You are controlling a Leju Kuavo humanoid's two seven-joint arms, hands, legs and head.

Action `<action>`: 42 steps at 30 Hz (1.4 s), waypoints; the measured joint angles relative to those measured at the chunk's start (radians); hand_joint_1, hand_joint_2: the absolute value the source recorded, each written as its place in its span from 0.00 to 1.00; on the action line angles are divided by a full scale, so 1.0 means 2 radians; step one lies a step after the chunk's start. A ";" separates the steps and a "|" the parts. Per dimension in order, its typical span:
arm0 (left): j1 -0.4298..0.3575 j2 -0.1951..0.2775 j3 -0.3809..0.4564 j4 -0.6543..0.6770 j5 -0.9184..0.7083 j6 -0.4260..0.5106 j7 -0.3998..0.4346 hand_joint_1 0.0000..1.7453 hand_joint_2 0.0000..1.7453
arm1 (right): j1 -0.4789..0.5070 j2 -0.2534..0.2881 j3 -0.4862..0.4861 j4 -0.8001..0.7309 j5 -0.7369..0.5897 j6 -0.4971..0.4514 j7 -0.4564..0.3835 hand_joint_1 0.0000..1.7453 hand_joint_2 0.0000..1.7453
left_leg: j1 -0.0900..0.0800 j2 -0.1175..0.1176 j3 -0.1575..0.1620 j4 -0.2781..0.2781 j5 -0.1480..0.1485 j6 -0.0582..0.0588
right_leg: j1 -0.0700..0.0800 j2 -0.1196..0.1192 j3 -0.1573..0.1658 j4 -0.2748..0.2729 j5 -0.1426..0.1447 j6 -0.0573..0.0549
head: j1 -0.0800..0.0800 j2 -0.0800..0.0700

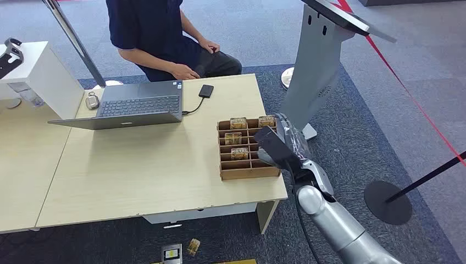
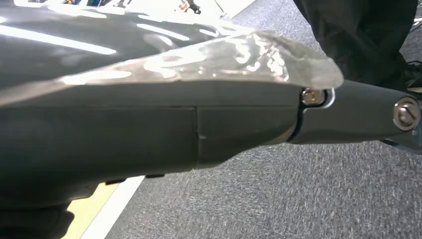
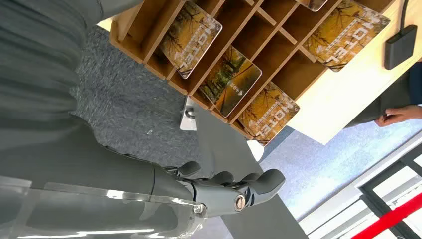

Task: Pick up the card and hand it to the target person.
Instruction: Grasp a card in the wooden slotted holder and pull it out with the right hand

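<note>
Several orange-brown hotel cards [image 1: 238, 123] stand in the slots of a wooden divider box [image 1: 247, 173] at the table's right end. The right wrist view looks into the same box [image 3: 149, 35], with one card [image 3: 231, 79] leaning in a middle slot and others beside it. My right hand [image 1: 277, 146] hovers over the box's right side, and its fingers [image 3: 239, 191] are extended with nothing in them. The person [image 1: 159, 33] sits behind the table's far edge. My left hand [image 2: 199, 124] hangs above the carpet, a grey finger in view.
An open laptop [image 1: 137, 104] and a black device [image 1: 206, 91] on a cable lie on the far side of the table [image 1: 137, 176]. A grey kiosk stand [image 1: 319, 66] rises right of the box. A barrier post base [image 1: 387, 202] stands on the carpet; a card [image 1: 193, 246] lies on the floor.
</note>
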 joint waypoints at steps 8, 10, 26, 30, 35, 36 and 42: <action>0.000 0.000 -0.001 0.000 0.000 0.000 0.000 0.00 0.00 | 0.004 0.000 0.000 -0.001 0.009 -0.006 0.007 0.00 1.00 | 0.000 0.000 0.000 0.000 0.000 0.000 | 0.000 0.000 0.000 0.000 0.000 0.000 | 0.000 0.000; 0.000 0.000 -0.001 0.000 0.000 0.000 0.000 0.00 0.00 | 0.005 0.000 0.000 -0.002 0.010 -0.005 0.007 0.07 1.00 | 0.000 0.000 0.000 0.000 0.000 0.000 | 0.000 0.000 0.000 0.000 0.000 0.000 | 0.000 0.000; 0.000 0.000 -0.002 0.000 0.001 0.000 0.000 0.00 0.00 | 0.006 -0.005 0.000 -0.002 0.069 -0.003 0.026 0.58 1.00 | 0.000 0.000 0.000 0.000 0.000 0.000 | 0.000 0.000 0.000 0.000 0.000 0.000 | 0.000 0.000; 0.000 -0.001 -0.002 0.000 0.003 0.000 0.000 0.00 0.00 | 0.006 -0.005 0.000 -0.001 0.078 0.002 0.026 0.48 1.00 | 0.000 0.000 0.000 0.000 0.000 0.000 | 0.000 0.000 0.000 0.000 0.000 0.000 | 0.000 0.000; 0.000 -0.001 -0.003 0.000 0.005 0.000 0.000 0.00 0.00 | 0.006 -0.004 0.001 0.003 0.084 0.006 0.024 0.31 1.00 | 0.000 0.000 0.000 0.000 0.000 0.000 | 0.000 0.000 0.000 0.000 0.000 0.000 | 0.000 0.000; 0.000 -0.001 -0.003 0.000 0.005 0.000 0.000 0.00 0.00 | 0.006 -0.004 0.001 0.004 0.085 0.007 0.024 0.29 1.00 | 0.000 0.000 0.000 0.000 0.000 0.000 | 0.000 0.000 0.000 0.000 0.000 0.000 | 0.000 0.000; 0.000 -0.001 -0.005 0.000 0.006 0.000 0.000 0.00 0.00 | 0.005 -0.002 0.001 0.008 0.091 0.009 0.020 0.34 1.00 | 0.000 0.000 0.000 0.000 0.000 0.000 | 0.000 0.000 0.000 0.000 0.000 0.000 | 0.000 0.000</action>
